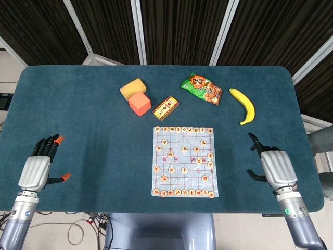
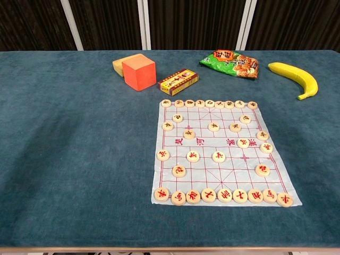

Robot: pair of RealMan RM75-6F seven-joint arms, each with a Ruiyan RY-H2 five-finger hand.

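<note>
A white Chinese chess sheet lies in the middle of the blue table, with several round wooden pieces spread over it. My left hand hovers palm down over the table's near left corner, fingers apart, holding nothing. My right hand is over the near right part of the table, to the right of the sheet, fingers spread and empty. Neither hand shows in the chest view.
Behind the sheet lie a yellow sponge, an orange cube, a small red and yellow box, a green snack bag and a banana. The table's front edge runs close below.
</note>
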